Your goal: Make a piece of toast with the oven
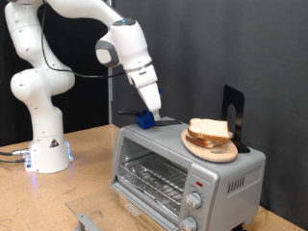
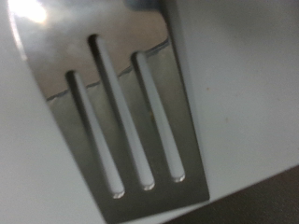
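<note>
Toast [image 1: 209, 130] sits well apart from hand [image 1: 150, 114].

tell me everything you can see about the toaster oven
The oven is a small boxy silver-grey metal unit at the exterior view's lower right. Its glass-windowed door is open, with a wire rack visible inside; two round knobs and a small red mark sit on its front panel. On its top rest a round wooden plate with bread slices and a black stand; the gripper is down at its top.
</note>
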